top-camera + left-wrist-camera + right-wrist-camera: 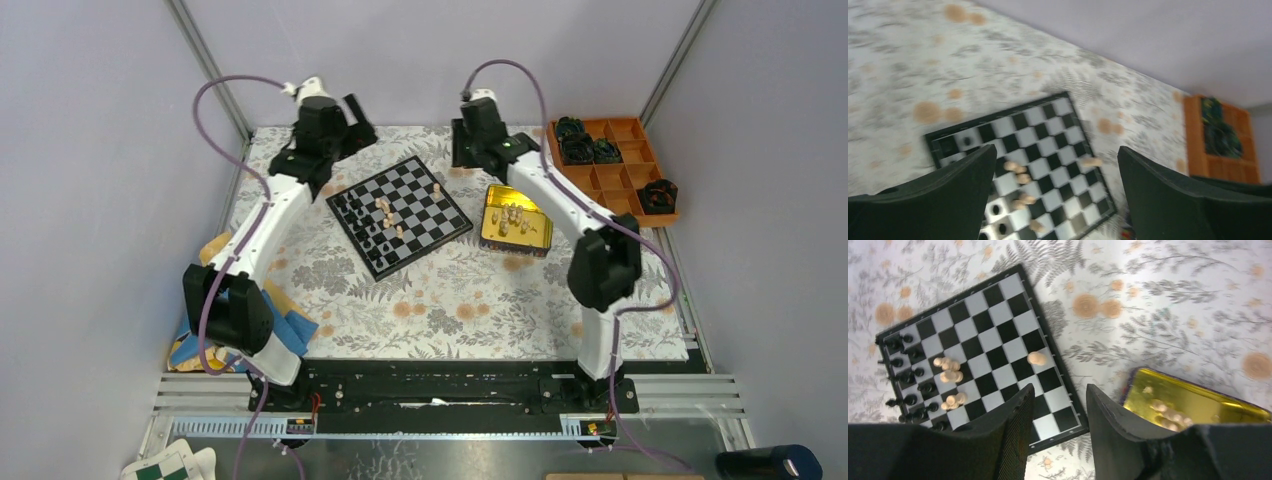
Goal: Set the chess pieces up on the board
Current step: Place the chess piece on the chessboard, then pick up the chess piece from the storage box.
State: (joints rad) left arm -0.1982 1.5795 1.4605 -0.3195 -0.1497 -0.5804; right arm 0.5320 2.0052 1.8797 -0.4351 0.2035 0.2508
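The board (400, 215) lies tilted on the flowered cloth and also shows in the left wrist view (1048, 145) and the right wrist view (998, 340). Black pieces (908, 375) stand along its left edge. Several tan pieces (948, 370) sit bunched near them, and one tan piece (1037, 358) stands alone by the right edge. More tan pieces (513, 220) lie in a gold tin (540, 240). My left gripper (358, 120) is open and empty, high over the board's far corner (1056, 152). My right gripper (462, 148) is open and empty to the right of the board's far corner.
An orange compartment tray (610, 175) with bulky black objects stands at the back right, also seen in the left wrist view (1193, 140). Blue and yellow cloths (290, 335) lie by the left arm's base. A green-and-white checkered item (170, 465) lies off the table's front left. Walls enclose three sides.
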